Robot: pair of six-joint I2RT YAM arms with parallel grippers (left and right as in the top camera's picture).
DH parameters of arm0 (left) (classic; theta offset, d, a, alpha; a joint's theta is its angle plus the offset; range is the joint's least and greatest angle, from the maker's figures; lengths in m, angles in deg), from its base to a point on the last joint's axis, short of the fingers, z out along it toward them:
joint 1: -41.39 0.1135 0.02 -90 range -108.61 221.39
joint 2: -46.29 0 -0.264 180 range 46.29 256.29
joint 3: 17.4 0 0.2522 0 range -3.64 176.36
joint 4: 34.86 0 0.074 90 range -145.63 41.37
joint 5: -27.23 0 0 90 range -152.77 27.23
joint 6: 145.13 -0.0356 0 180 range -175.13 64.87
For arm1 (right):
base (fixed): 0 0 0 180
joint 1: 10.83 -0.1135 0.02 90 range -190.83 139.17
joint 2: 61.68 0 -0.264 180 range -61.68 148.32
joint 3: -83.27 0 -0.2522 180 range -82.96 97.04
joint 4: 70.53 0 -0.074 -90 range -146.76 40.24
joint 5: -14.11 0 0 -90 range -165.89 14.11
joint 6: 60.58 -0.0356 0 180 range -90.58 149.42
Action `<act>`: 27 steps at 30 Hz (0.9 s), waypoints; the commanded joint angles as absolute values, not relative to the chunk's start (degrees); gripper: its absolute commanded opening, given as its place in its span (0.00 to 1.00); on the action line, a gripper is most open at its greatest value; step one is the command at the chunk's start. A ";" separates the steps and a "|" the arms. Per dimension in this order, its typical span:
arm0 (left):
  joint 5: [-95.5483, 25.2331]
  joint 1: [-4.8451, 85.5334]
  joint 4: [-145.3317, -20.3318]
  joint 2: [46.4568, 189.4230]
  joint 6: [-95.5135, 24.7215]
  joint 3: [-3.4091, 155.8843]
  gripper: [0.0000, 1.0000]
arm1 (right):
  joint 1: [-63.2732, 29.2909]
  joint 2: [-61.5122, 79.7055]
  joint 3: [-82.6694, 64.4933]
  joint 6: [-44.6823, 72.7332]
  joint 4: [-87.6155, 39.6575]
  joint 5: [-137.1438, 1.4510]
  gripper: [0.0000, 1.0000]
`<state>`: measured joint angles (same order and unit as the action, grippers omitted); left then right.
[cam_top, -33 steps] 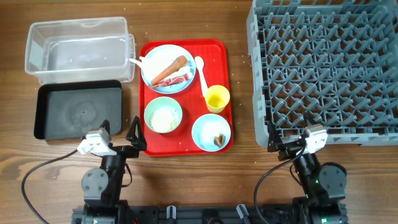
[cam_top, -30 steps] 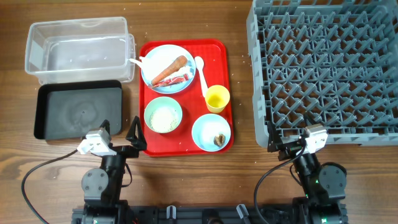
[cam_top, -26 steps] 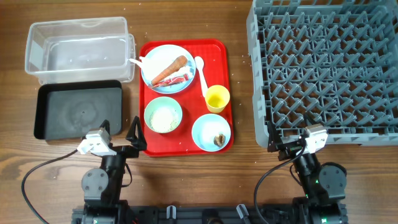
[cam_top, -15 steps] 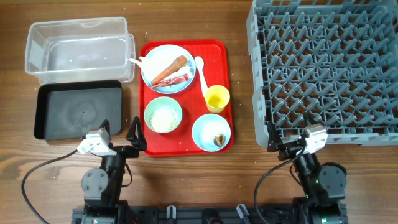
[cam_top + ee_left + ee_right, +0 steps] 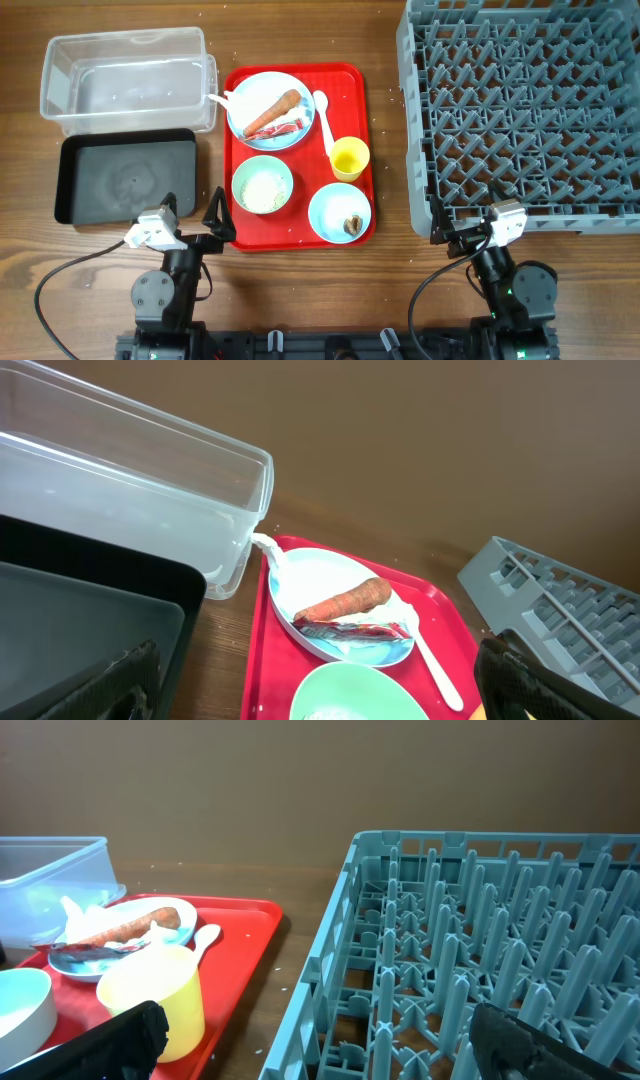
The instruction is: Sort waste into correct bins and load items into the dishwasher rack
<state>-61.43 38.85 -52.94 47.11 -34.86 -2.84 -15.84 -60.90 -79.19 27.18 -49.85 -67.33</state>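
Raised at the near edge of the table (image 5: 380,280), the left gripper (image 5: 192,218) has its fingers spread and holds nothing. It sits just off the near-left corner of the red tray (image 5: 240,150), near the black bin (image 5: 125,178). The right gripper (image 5: 466,222) is likewise spread and bare, its tips at the near edge of the rack (image 5: 520,100) — touching or just short, the overhead view cannot settle. In both wrist views the fingers (image 5: 110,685) are only dark blurs in the bottom corners.

At the far end of the tray sits the plate (image 5: 250,92), with the carrot (image 5: 275,110) lying across it and the wrapper (image 5: 288,126) alongside. The napkin (image 5: 220,98) pokes off the plate's left rim toward the tub (image 5: 125,42), mostly hidden under the food. The spoon (image 5: 322,112) lies right of the plate, and the cup (image 5: 349,158) stands upright by its handle end. Nearer, the left bowl (image 5: 238,185) holds rice (image 5: 263,190) and the right bowl (image 5: 328,208) holds the lump (image 5: 353,225).

The left wrist view cuts the left bowl off at the bottom edge and shows only one corner of the rack. In the right wrist view the cup covers part of the plate, and the right bowl is clipped at the left edge — its contents cannot be made out there.
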 commanded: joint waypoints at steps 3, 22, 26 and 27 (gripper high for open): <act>-62.19 38.61 -52.94 46.57 -35.36 -3.28 1.00 | -16.11 -61.10 -79.61 27.93 -50.13 -67.07 1.00; -56.34 38.61 -48.75 46.59 -35.19 -2.38 1.00 | -16.11 -61.10 -79.39 27.93 -61.43 -64.86 1.00; -55.05 38.61 -53.23 48.49 -35.43 4.18 1.00 | -16.11 -61.03 -77.29 29.48 -67.29 -64.91 1.00; -55.07 38.61 -54.30 49.34 -35.43 5.79 1.00 | -16.11 -60.97 -76.48 29.48 -67.24 -64.88 1.00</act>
<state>-57.21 38.85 -51.81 47.33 -34.86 -0.79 -15.84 -60.79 -79.37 28.06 -66.22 -66.22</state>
